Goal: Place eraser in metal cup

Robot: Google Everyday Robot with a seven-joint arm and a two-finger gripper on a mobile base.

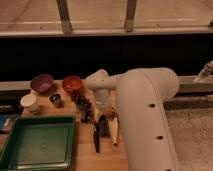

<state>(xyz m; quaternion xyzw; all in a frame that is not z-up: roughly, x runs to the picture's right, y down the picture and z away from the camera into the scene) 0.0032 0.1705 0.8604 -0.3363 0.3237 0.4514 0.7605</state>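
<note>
The eraser is a small flat black block lying on the wooden table, just right of the green tray. The metal cup is small, dark and shiny and stands upright left of the eraser, between the white cup and a bunch of dark grapes. My gripper hangs at the end of the white arm, right over the far end of the eraser and low above the table. The arm hides part of the table behind it.
A purple bowl and an orange bowl stand at the back. A white cup is at the left, with grapes beside the gripper. The green tray fills the front left. A black-handled knife and a pale long object flank the eraser. A blue block lies at the left edge.
</note>
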